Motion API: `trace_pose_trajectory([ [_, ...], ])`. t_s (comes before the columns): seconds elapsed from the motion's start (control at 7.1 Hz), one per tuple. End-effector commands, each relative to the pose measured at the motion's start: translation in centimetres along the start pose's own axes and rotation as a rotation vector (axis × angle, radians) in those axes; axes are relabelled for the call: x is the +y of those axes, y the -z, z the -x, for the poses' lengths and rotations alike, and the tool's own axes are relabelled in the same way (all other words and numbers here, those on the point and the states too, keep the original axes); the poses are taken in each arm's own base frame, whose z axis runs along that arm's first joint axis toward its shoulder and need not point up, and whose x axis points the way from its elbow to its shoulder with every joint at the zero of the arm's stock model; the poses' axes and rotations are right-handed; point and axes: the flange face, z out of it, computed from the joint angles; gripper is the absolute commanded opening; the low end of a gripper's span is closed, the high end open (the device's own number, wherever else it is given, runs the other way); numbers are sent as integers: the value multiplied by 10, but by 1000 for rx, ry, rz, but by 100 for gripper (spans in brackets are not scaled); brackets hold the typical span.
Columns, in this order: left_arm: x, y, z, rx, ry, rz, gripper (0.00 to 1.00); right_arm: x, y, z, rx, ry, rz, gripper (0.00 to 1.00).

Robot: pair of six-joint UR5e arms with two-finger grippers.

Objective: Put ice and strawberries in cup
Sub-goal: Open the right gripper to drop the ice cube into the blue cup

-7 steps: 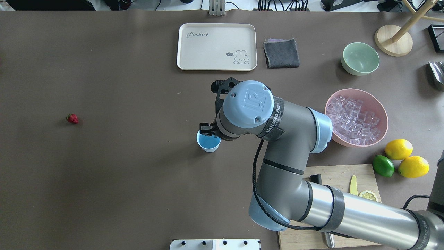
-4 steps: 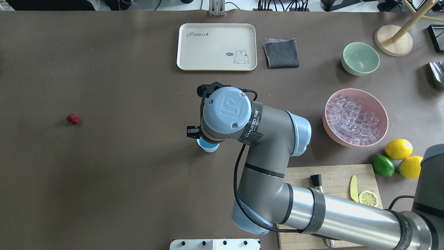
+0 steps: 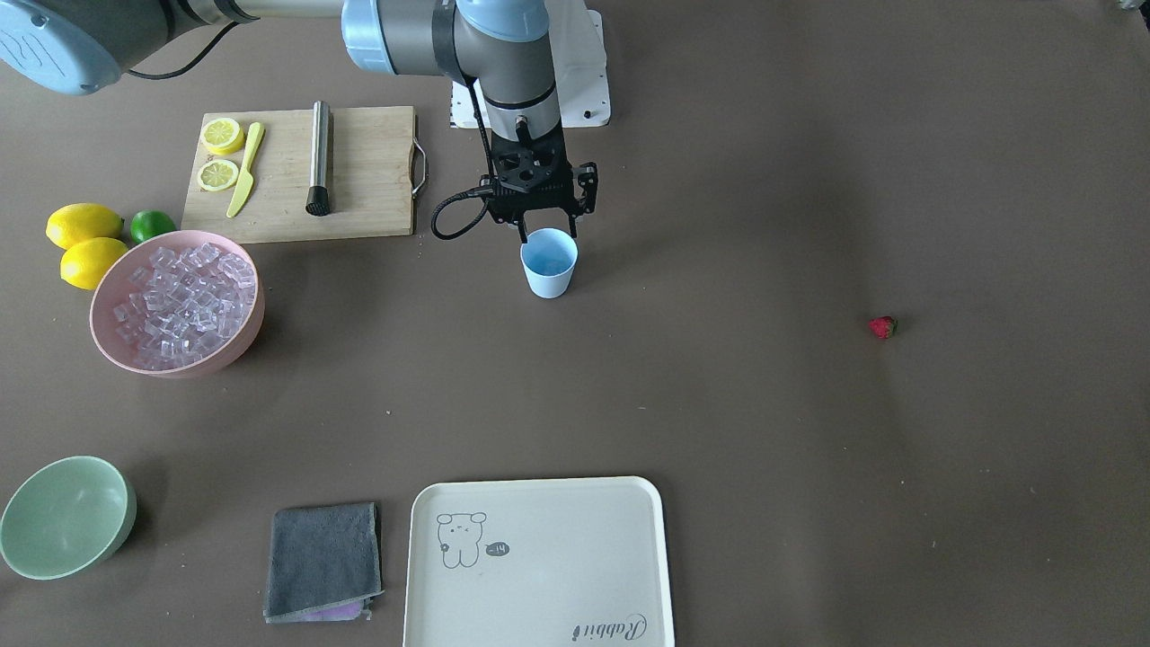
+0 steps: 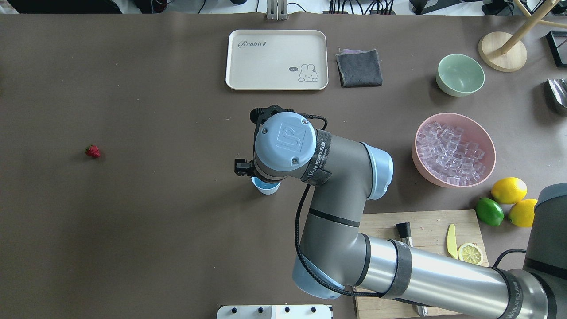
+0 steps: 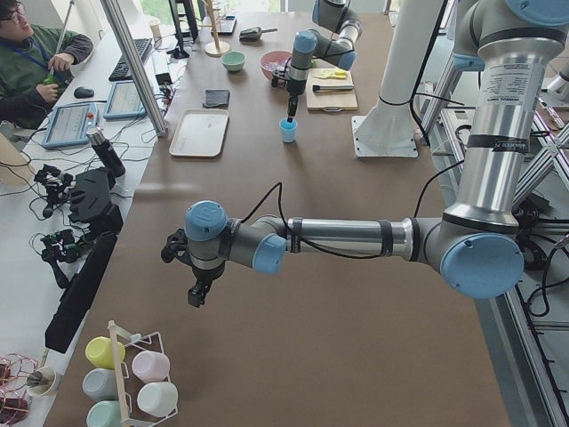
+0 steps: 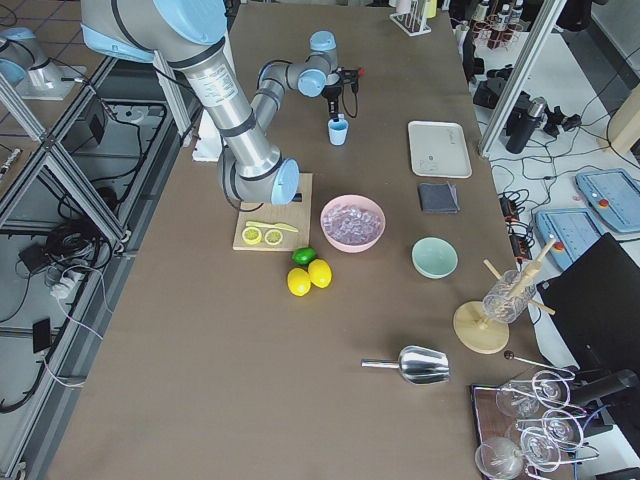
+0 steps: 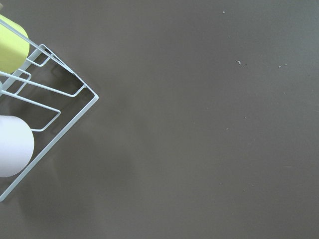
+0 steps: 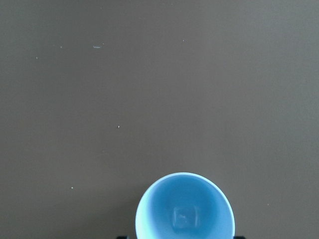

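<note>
Cup (image 3: 549, 262) just beneath right gripper (image 3: 547, 228)

Arm (image 4: 336, 177) over cup (image 4: 266, 189), strawberry (image 4: 92, 151) well apart

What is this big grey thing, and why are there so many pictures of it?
It is a robot with two arms, each ending in a two-finger gripper. Cameras look from above, from across the table, from both ends, and from each wrist. The right gripper hangs open just over a blue cup on the brown table, holding nothing. The right wrist view looks straight down into the cup: one ice cube lies at the bottom. More ice fills a pink bowl, and a strawberry sits alone, far from the cup. The left gripper hovers over bare table near a rack of cups; I cannot tell if it is open.
</note>
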Motion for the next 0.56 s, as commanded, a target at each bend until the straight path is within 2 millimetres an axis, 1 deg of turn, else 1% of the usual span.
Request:
trace_pose_trajectory([
  [0.0, 0, 0, 0, 0, -2, -2, 98, -19, 23, -16, 29, -43, 0, 100],
  [0.14, -1, 2, -1, 0, -4, -4, 98, -35, 46, -35, 77, -66, 10, 100],
  [0.28, -1, 3, -3, 1, -7, -8, 98, -53, 62, -78, 82, -37, 27, 100],
  [0.42, -1, 2, -4, 22, -2, -6, 98, -75, 73, -140, 103, 34, 38, 100],
])
